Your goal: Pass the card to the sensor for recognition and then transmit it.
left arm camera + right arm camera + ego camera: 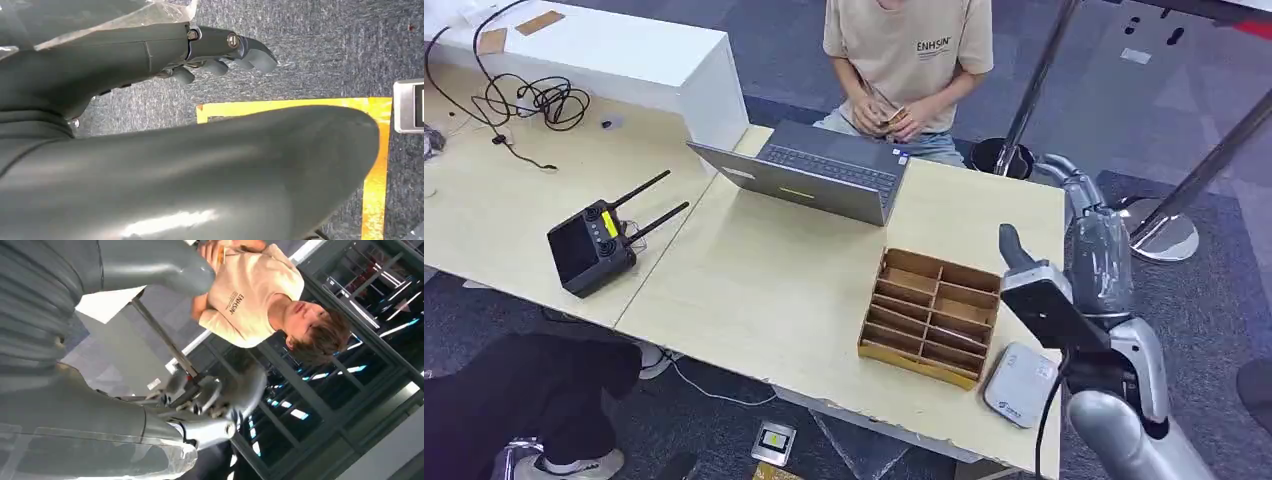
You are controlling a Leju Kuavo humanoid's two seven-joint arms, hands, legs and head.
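Right hand [1096,215] raised, fingers apart, empty; person's card [896,117] far across the bench [774,290], so handover may miss.

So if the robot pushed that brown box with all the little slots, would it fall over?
Probably not: the slotted box is low, wide and flat on the table, so it should slide. It looks like thin cardboard or wood, likely light; its thin dividers might bend.
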